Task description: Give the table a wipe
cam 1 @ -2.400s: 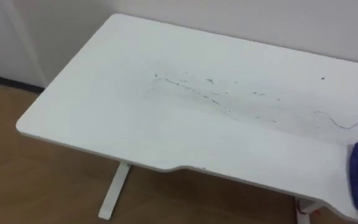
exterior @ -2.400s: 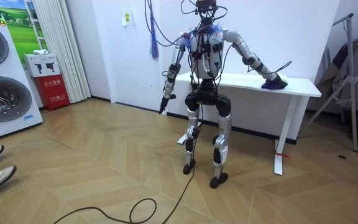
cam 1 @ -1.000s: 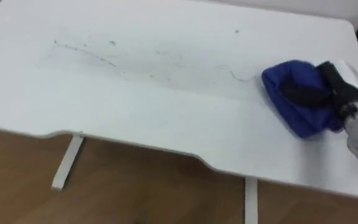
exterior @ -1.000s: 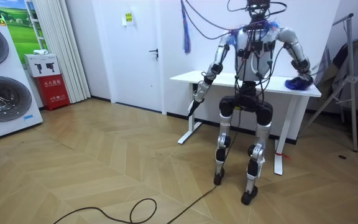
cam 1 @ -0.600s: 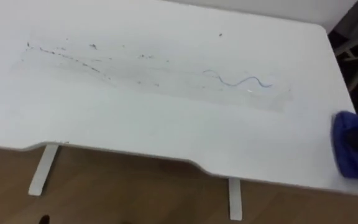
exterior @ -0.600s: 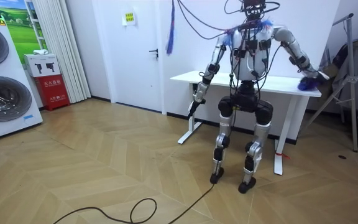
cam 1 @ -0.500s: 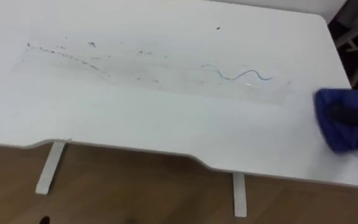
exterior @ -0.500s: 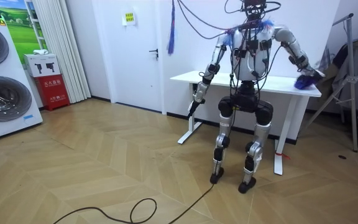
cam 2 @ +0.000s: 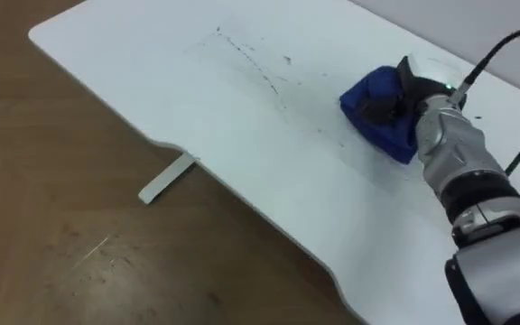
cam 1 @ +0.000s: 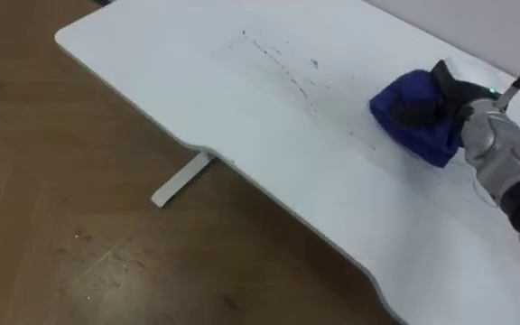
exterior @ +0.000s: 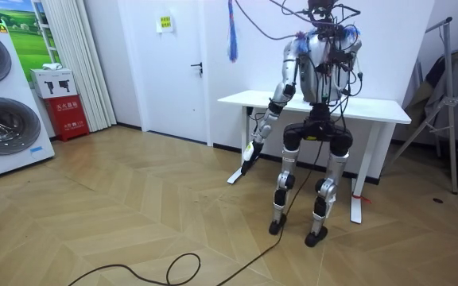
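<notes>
A blue cloth (cam 1: 415, 116) lies bunched on the white table (cam 1: 179, 81), towards its far right part. My right hand (cam 1: 442, 93) rests on top of the cloth with dark fingers curled into it; the arm comes in from the lower right. A trail of dark specks and faint lines (cam 1: 278, 56) runs across the tabletop just left of the cloth (cam 2: 379, 116). In the room view I stand close against the table (exterior: 384, 109), and my left hand (exterior: 249, 152) hangs low by the table's front, away from the cloth.
The table's front edge has a curved cut-out (cam 1: 201, 149), with a white foot (cam 1: 181, 180) on the wooden floor below. A washing machine (exterior: 2, 103) and a red box (exterior: 68, 107) stand far off at the room view's left; a metal stand (exterior: 450, 103) stands beyond the table's right end.
My right hand has drawn the cloth from the table's right end inward, over where a blue squiggle showed. The head view has swung, and my body has turned at the table.
</notes>
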Robot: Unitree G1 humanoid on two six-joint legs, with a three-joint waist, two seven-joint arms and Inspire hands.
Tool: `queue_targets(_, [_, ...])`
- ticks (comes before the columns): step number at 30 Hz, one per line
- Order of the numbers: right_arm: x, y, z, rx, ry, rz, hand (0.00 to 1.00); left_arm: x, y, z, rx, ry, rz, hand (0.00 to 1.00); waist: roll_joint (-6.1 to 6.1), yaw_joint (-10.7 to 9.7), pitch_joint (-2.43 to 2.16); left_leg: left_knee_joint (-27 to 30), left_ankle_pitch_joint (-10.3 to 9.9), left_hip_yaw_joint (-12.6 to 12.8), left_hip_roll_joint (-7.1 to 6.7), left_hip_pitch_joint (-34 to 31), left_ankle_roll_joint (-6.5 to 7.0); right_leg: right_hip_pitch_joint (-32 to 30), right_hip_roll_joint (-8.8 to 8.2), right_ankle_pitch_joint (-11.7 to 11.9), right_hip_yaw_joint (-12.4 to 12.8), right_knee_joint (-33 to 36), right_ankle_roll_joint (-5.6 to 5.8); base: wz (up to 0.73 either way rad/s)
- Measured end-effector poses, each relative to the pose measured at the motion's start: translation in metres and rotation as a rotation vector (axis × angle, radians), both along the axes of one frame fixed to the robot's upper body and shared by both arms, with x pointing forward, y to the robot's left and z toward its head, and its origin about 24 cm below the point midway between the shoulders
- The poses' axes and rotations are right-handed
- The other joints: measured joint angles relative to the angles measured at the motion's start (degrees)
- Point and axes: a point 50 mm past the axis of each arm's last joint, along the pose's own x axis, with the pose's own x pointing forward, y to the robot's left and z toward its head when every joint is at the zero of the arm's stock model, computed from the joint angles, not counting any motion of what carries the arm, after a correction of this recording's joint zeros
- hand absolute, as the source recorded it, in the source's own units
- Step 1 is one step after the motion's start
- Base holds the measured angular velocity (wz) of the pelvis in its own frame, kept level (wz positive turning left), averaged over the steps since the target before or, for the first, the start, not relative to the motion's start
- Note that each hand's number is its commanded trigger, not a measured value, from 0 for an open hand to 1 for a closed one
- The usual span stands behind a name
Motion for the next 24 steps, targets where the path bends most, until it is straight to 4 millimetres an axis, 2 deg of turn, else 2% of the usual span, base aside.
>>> queue_targets(3, [-0.007,-0.008,-0.005,0.117,-0.043,-0.043,1.0,0.006,0.004,0.003,0.011,-0.019,-0.01,0.0,0.24,-1.8,0.16,-0.3,0.0,0.1,-0.13,-0.2,0.05,-0.3,-0.14,-0.1,-0.1,0.0,0.15,0.04])
queue_targets(6, [-0.021,-0.019,-0.018,0.237,-0.082,-0.117,1.0,0.021,0.003,0.004,0.003,-0.07,-0.014,0.0,0.54,-3.7,0.23,-0.4,-0.1,0.2,-0.18,-0.1,0.16,-0.2,-0.22,-0.1,0.1,0.0,0.21,0.02])
queue_targets(7, [-0.028,-0.024,-0.024,0.285,-0.088,-0.15,1.0,0.025,0.003,0.005,0.003,-0.084,-0.018,0.0,0.66,-5.0,0.18,-0.4,-0.1,0.5,-0.17,-0.1,0.19,-0.3,-0.28,-0.1,0.2,0.1,0.21,-0.08])
queue_targets(8, [-0.031,-0.027,-0.026,0.308,-0.094,-0.168,1.0,0.026,0.003,0.006,0.005,-0.091,-0.021,0.0,0.68,-5.4,0.16,-0.4,-0.1,1.0,-0.11,0.0,0.25,-0.4,-0.3,-0.1,0.5,0.1,0.22,-0.21])
queue_targets(11, [-0.057,-0.053,-0.038,0.369,-0.123,-0.295,1.0,0.027,0.005,0.008,0.01,-0.112,-0.016,0.0,0.89,-7.4,-0.18,-0.4,-0.4,2.5,0.04,0.5,0.67,-0.5,-0.26,0.1,2.2,0.1,0.46,-0.24])
queue_targets(12, [-0.071,-0.069,-0.043,0.362,-0.117,-0.355,1.0,0.026,0.006,0.008,0.015,-0.113,-0.012,0.0,0.98,-8.1,-0.32,-0.4,-0.5,3.3,0.14,0.8,0.92,-0.4,-0.26,0.1,2.9,0.1,0.59,-0.28])
queue_targets(13, [-0.089,-0.086,-0.048,0.377,-0.118,-0.43,1.0,0.021,0.007,0.008,0.017,-0.108,-0.004,0.0,1.1,-9.0,-0.68,-0.3,-0.8,4.5,0.28,1.1,1.24,-0.4,-0.29,0.3,3.5,0.1,0.71,-0.32])
queue_targets(14, [-0.11,-0.1,-0.056,0.387,-0.117,-0.518,1.0,0.013,0.009,0.008,0.022,-0.098,0.008,0.0,0.93,-10.3,-1.56,-0.5,-0.9,5.2,0.3,1.5,1.46,-0.3,-0.4,0.3,4.0,0.1,0.83,-0.27])
queue_targets(15, [-0.121,-0.107,-0.06,0.391,-0.119,-0.563,1.0,0.009,0.01,0.009,0.025,-0.098,0.018,0.0,0.85,-11.1,-1.75,-0.5,-1.0,5.7,0.35,1.8,1.59,0.0,-0.43,0.4,4.2,0.1,0.89,-0.16])
queue_targets(16, [-0.145,-0.12,-0.069,0.39,-0.109,-0.65,1.0,0.002,0.012,0.01,0.035,-0.094,0.033,0.0,0.94,-12.8,-1.79,-0.5,-1.2,7.0,0.52,2.6,1.85,0.9,-0.44,0.4,4.5,0.0,0.98,-0.11])
queue_targets(17, [-0.155,-0.126,-0.07,0.394,-0.111,-0.694,1.0,-0.001,0.013,0.011,0.04,-0.091,0.04,0.0,0.93,-13.3,-1.84,-0.6,-1.2,7.9,0.68,3.1,1.92,1.2,-0.43,0.4,4.9,0.0,1.0,-0.22])
queue_targets(19, [-0.192,-0.143,-0.08,0.41,-0.081,-0.851,1.0,-0.01,0.016,0.012,0.061,-0.081,0.071,0.0,1.19,-14.8,-1.93,-1.2,-1.8,9.8,1.13,4.8,2.04,2.1,-0.17,0.4,6.9,0.0,1.09,-0.42])
queue_targets(20, [-0.199,-0.145,-0.082,0.416,-0.072,-0.883,1.0,-0.012,0.017,0.012,0.064,-0.08,0.075,0.0,1.25,-15.5,-1.89,-1.2,-2.1,10.4,1.37,5.2,2.06,2.5,-0.06,0.4,7.2,0.0,1.09,-0.48])
queue_targets(21, [-0.213,-0.149,-0.087,0.442,-0.077,-0.95,1.0,-0.013,0.018,0.012,0.07,-0.079,0.086,0.0,1.33,-16.3,-2.08,-1.2,-2.4,11.8,1.8,5.9,2.03,2.7,0.18,0.4,8.1,0.0,1.08,-0.4])
queue_targets(22, [-0.224,-0.152,-0.09,0.458,-0.074,-1.0,1.0,-0.014,0.02,0.013,0.074,-0.087,0.097,0.0,1.43,-17.6,-2.11,-1.2,-2.6,12.4,1.99,6.5,2.01,3.0,0.35,0.4,9.0,0.0,1.08,-0.39])
queue_targets(24, [-0.242,-0.154,-0.095,0.462,-0.047,-1.077,1.0,-0.014,0.021,0.014,0.079,-0.104,0.106,0.0,1.53,-18.7,-2.08,-1.2,-2.6,13.0,2.07,7.0,1.95,3.1,0.46,0.4,9.7,0.0,1.05,-0.29])
